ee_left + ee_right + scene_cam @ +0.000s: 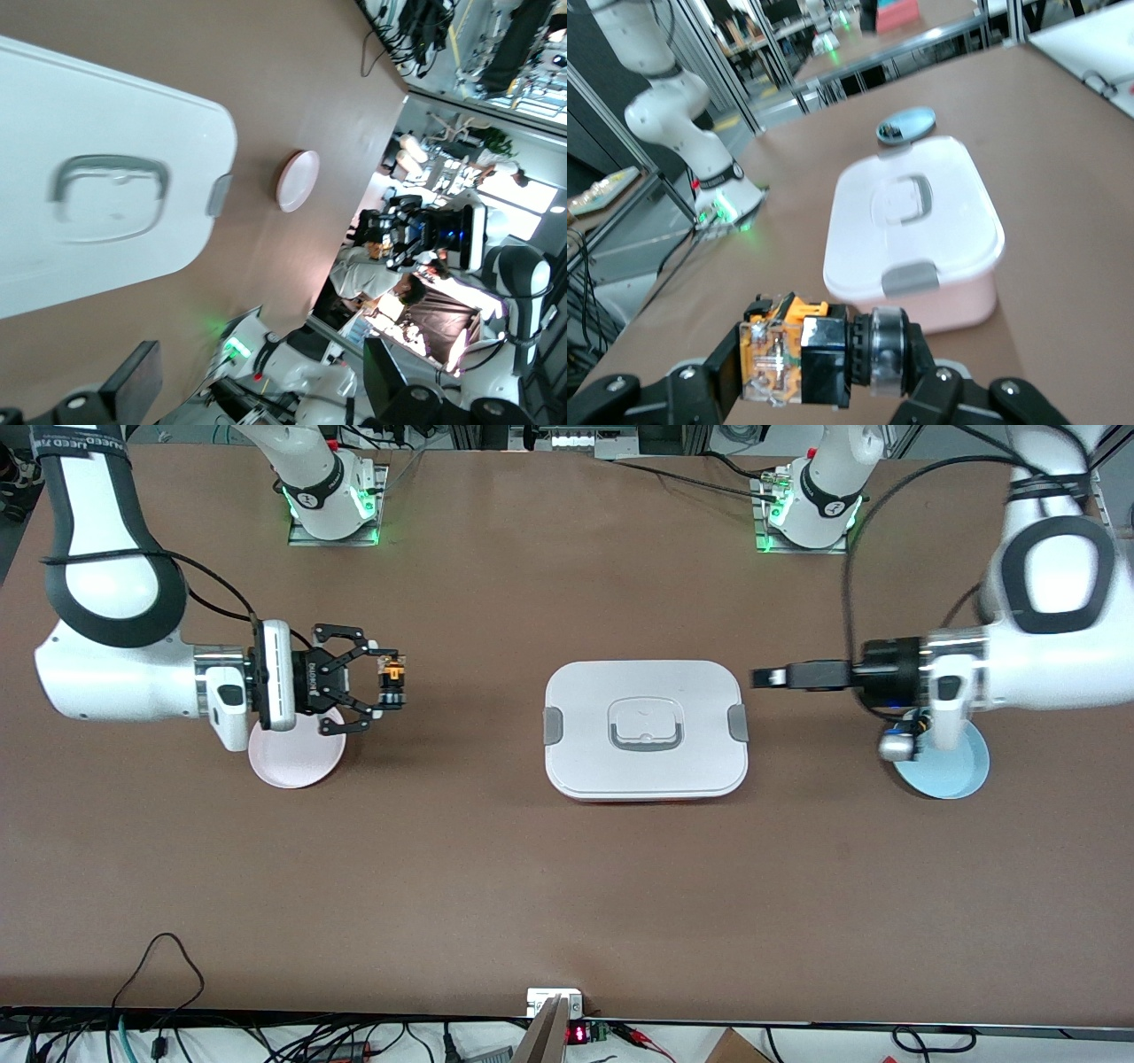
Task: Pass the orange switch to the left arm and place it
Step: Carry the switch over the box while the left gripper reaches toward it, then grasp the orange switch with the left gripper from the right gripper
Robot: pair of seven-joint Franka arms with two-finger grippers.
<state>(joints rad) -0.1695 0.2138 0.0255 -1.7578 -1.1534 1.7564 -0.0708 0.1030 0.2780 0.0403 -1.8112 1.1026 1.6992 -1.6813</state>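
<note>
The switch (392,682) is clamped in the right gripper (376,680), up in the air beside the pink plate (295,762) at the right arm's end of the tabletop. The left gripper (769,677) hangs with jaws spread near the box (645,728). Risk, I'd say: a low handover path clips the lid, or a loose pinch drops the part.
</note>
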